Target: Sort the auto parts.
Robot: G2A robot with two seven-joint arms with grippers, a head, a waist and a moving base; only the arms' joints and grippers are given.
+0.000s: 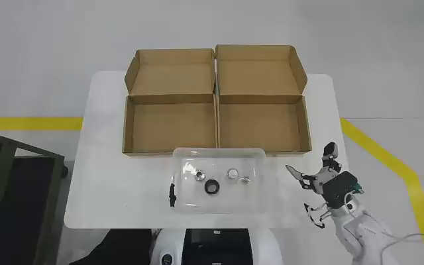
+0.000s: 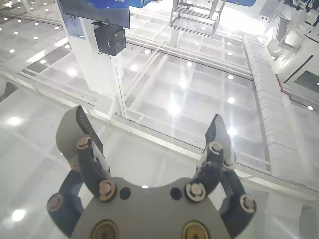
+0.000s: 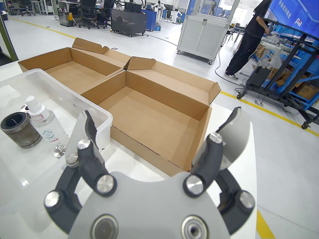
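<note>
Right gripper [image 3: 161, 115]: hangs over the near right corner of the table [image 1: 106, 165], just right of the tray; its fingers are spread wide with nothing between them.
Left gripper [image 2: 147, 114]: points up at a ceiling of white panels and lamps; its fingers are released, with nothing held. Where it stands relative to the table cannot be told.
Tray [image 1: 255, 199]: a clear plastic tub at the near middle of the table, just in front of the seam between the two boxes.
Parts: all lie inside the tray. A dark metal cylinder [image 3: 21, 130] stands on end toward the left; a black ring [image 1: 212, 187] lies just nearer than it; a round silver part [image 1: 232, 174] and a small silver bolt [image 3: 59, 149] lie toward the right.
Bottle [image 3: 44, 125]: a clear spray bottle with a white top, in the tray close beside the cylinder.
Black piece [image 1: 172, 195]: a small dark item on the table, against the tray's left wall.
Left box [image 1: 169, 126]: open cardboard with bare floor, lid folded back, beyond the tray.
Right box [image 1: 265, 126]: the same, touching the left box along one side.
</note>
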